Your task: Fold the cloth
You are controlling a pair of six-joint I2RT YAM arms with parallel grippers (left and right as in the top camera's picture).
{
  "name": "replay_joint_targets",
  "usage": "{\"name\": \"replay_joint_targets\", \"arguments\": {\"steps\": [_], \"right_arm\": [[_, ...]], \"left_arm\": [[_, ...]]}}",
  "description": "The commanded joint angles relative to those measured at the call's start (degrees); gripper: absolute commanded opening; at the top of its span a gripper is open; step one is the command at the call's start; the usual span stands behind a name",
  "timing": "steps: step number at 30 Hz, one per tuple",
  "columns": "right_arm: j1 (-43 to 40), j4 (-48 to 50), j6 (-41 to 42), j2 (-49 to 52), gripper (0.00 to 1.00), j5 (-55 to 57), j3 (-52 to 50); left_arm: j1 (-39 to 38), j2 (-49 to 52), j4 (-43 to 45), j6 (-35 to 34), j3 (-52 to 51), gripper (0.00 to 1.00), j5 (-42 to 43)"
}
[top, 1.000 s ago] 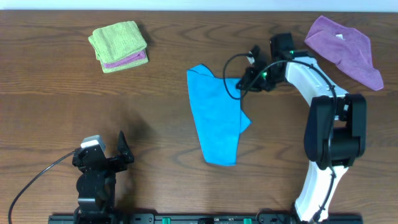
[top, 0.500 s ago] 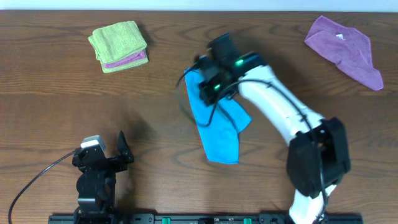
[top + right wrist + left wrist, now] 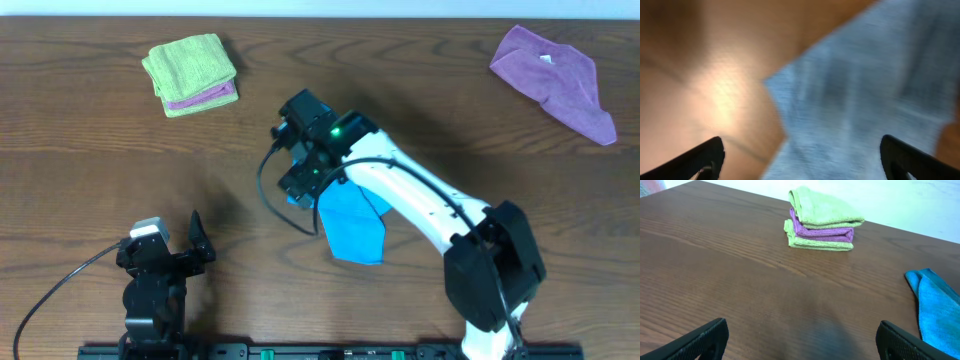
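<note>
Sky-blue terry cloth [image 3: 352, 228] lies on the dark brown wooden table [image 3: 100, 170], centre and a bit toward the near edge. It is mostly flat, partly folded over, with a broad blunt end toward the front. The upper part is hidden under the right arm in the overhead view.

Left gripper [image 3: 180, 238] is parked at the near left edge, well apart from the cloth. Its jaws are spread wide with nothing between them (left wrist view: both fingertips at the frame corners, bare wood between). The cloth's edge [image 3: 935, 315] shows at the right of that view.

Right gripper [image 3: 298, 188] is over the cloth's upper left end, the white arm reaching across it from the right. The right wrist view is blurred. Its jaws stand wide apart, released, gripping nothing, with blue fabric [image 3: 865, 100] and wood below. Can't tell whether the fingertips touch the fabric.

Far left: a lime-green folded cloth stack [image 3: 190, 73] with a purple layer sandwiched in it, square-ish, well apart from the blue cloth.

Far right corner: a crumpled purple cloth [image 3: 555, 78], loose and unfolded, with a small white tag on top.
</note>
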Motion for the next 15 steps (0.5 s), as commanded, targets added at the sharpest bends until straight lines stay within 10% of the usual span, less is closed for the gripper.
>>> {"name": "replay_joint_targets", "arguments": {"steps": [1,7,9,11,15], "right_arm": [[-3.08,-0.44,1.9,-0.68,0.89,3.41,0.76],[-4.85,-0.44,1.88,-0.52,0.88,0.0,0.74],[-4.9,-0.37,1.88,-0.13,0.67,-0.59,0.74],[-5.05,-0.2,1.88,0.37,0.26,-0.52,0.74],[-6.38,-0.09,1.9,1.62,0.01,-0.35,0.7]], "left_arm": [[0.39,-0.35,-0.35,1.01,-1.29,0.95,-0.79],[0.39,-0.35,-0.35,1.01,-1.29,0.95,-0.79],[0.39,-0.35,-0.35,1.01,-1.29,0.95,-0.79],[0.39,-0.35,-0.35,1.01,-1.29,0.95,-0.79],[0.39,-0.35,-0.35,1.01,-1.29,0.95,-0.79]]}}
